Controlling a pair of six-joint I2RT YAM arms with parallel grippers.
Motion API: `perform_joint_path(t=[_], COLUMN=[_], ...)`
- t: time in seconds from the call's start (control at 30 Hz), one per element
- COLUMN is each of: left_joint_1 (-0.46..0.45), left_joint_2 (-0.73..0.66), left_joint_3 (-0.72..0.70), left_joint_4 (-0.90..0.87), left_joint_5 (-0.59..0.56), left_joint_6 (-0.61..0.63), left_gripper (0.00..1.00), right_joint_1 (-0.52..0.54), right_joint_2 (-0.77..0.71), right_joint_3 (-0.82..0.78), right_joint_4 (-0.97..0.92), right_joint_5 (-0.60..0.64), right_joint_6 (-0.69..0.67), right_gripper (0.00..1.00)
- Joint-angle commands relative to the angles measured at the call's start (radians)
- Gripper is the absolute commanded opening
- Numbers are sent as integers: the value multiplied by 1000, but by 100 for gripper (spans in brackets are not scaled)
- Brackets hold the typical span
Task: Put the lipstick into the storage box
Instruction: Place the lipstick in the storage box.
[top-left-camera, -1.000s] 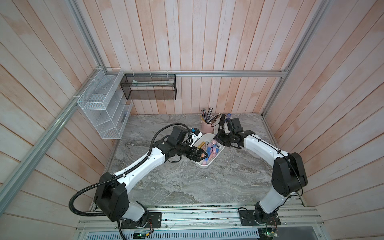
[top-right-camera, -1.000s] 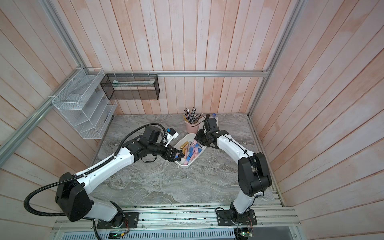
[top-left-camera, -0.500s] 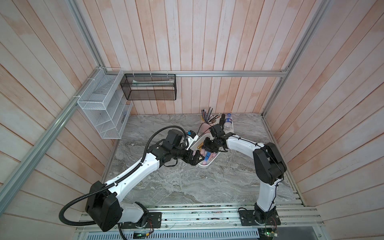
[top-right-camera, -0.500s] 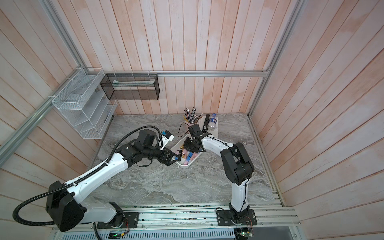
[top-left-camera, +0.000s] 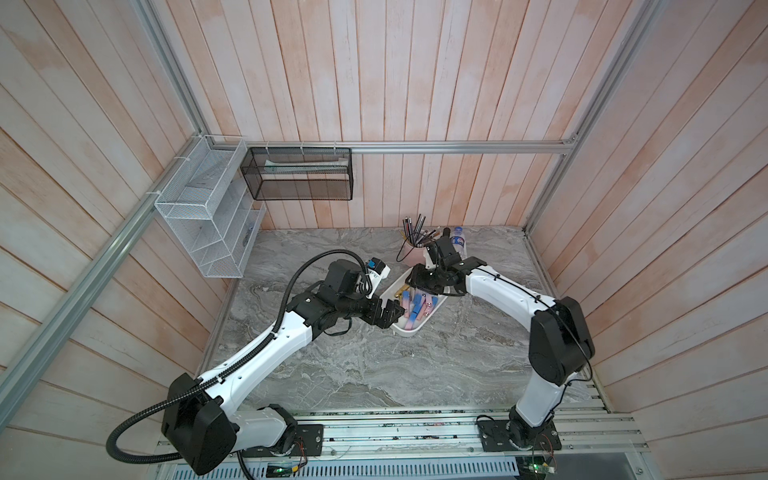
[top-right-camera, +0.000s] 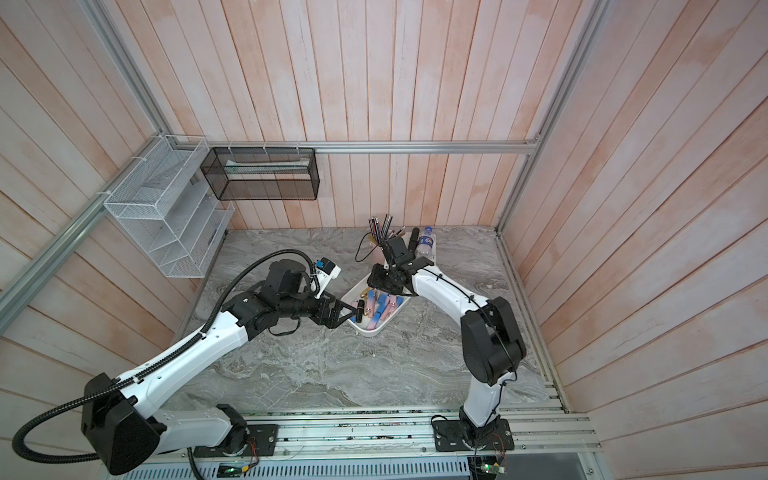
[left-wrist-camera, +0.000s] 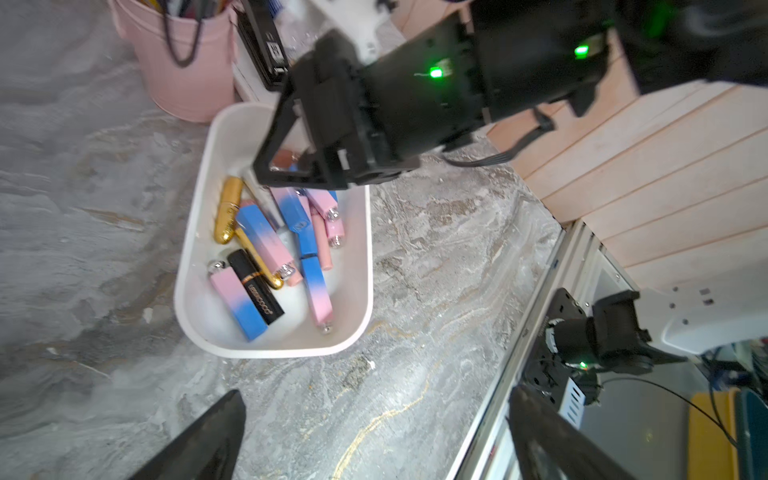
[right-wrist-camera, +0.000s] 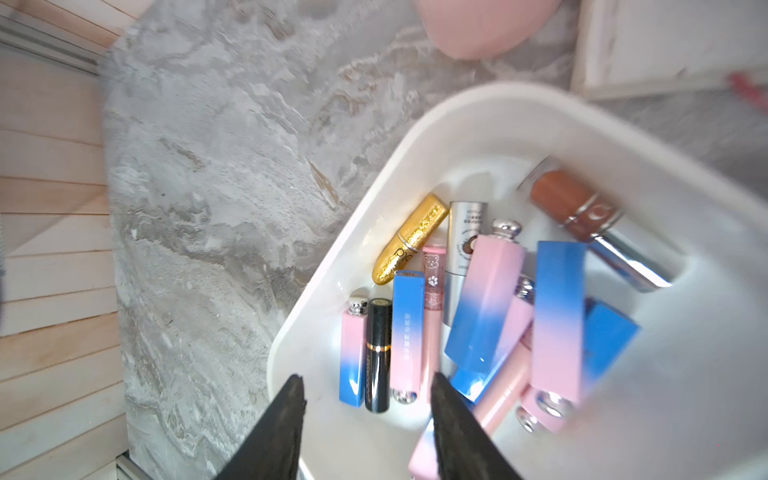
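Marble tabletop (top-left-camera: 374, 365): right gripper (right-wrist-camera: 365, 377) is now hanging over the storage box (top-left-camera: 407, 331), fingers parting, empty; left gripper (left-wrist-camera: 376, 392) is staying spread wide.

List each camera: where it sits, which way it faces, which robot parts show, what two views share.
Both top views: high up, looking down on the table, left arm, right arm, storage box and pink cup.
Left wrist: on the left arm, facing across the storage box toward the right tool; own open left tool shows.
Right wrist: on the right arm, looking down into the storage box; own right tool shows.
Shared: both wrist views show the gold lipstick.
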Motion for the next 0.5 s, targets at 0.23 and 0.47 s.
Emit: perform_joint_path(t=[0.23,0.47], left_joint_1=[244,273], left_joint_2=[-143,-243], left_joint_3=[-248,-570], left_joint_4=[332,822], left_joint_5=[-425,-685], left_joint_6=[-134,87], left_gripper=[100,100], right_joint_1=[-343,-406], right_joint_2=[-539,-829], right_joint_3=[-482,-901], right_joint_4=[200,659], right_joint_5=[364,545], right_joint_6=[-240,-533], right_gripper=[98,98])
